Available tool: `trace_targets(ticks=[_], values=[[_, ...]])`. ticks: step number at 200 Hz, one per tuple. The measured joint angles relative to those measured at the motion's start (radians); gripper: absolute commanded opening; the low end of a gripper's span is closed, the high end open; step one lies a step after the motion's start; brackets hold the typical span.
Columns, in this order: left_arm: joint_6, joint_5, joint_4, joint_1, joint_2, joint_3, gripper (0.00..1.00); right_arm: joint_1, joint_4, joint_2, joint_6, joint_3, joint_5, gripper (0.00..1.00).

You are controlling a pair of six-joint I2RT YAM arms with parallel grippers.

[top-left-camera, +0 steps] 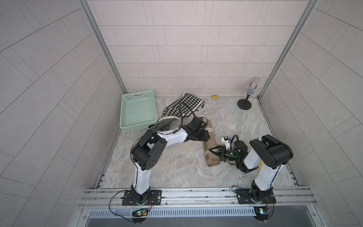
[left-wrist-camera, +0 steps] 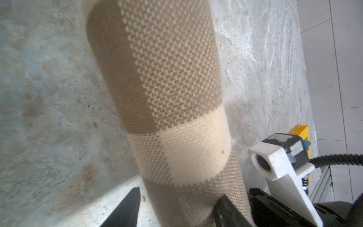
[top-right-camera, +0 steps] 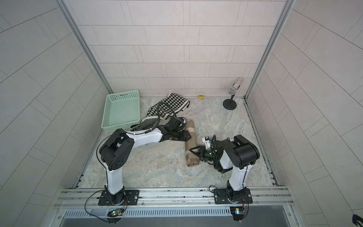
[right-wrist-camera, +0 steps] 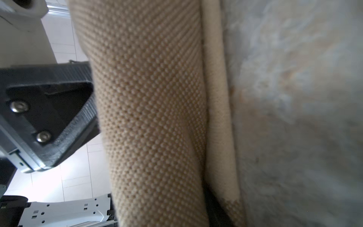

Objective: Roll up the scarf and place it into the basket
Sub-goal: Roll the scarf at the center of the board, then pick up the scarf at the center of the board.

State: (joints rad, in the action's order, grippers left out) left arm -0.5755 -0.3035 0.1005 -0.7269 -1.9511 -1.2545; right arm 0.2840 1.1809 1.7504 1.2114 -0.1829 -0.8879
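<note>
Tiled walls close in a marbled tabletop [top-left-camera: 176, 169]. In both top views the mint-green basket [top-left-camera: 137, 94] [top-right-camera: 121, 96] sits at the far left. The rolled scarf [top-left-camera: 208, 143] [top-right-camera: 189, 143] lies on the tabletop near the middle, outside the basket. A black-and-white cloth [top-left-camera: 188, 104] is bunched between them. The left claw [top-left-camera: 207, 135] reaches the roll's far half, and the right claw [top-left-camera: 213, 151] reaches its near half.

In the left wrist view, two dark fingers [left-wrist-camera: 127, 208] stand apart on either side of the roll [left-wrist-camera: 167, 78], and a sliver of tabletop shows beside one.

In the right wrist view, a ribbed finger [right-wrist-camera: 59, 118] lies against the roll [right-wrist-camera: 149, 118] and another shows dark beyond it. I cannot tell whether they pinch.
</note>
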Motion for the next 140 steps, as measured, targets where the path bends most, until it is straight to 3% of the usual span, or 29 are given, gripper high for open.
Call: trace_targets(ticks=[13,35,61,82,106,140], values=[[0.0,0.008,0.016,0.0,-0.014,-0.012,0.62,0.009,-0.166,-0.103,-0.055,-0.014,0.034,0.51],[0.0,0.017,0.04,0.0,-0.037,-0.033,0.62,0.063,-0.668,-0.368,-0.232,-0.126,0.173,0.7],[0.0,0.023,0.054,0.0,-0.052,-0.056,0.62,0.101,-1.13,-0.655,-0.413,-0.267,0.368,0.72],[0.0,0.024,0.06,0.0,-0.057,-0.067,0.62,0.105,-1.354,-0.8,-0.49,-0.306,0.476,0.69],[0.0,0.026,0.067,0.0,-0.057,-0.069,0.62,0.147,-1.548,-0.871,-0.521,-0.311,0.558,0.68],[-0.001,0.026,0.077,0.0,-0.058,-0.077,0.62,0.261,-1.674,-0.919,-0.517,-0.311,0.637,0.66]])
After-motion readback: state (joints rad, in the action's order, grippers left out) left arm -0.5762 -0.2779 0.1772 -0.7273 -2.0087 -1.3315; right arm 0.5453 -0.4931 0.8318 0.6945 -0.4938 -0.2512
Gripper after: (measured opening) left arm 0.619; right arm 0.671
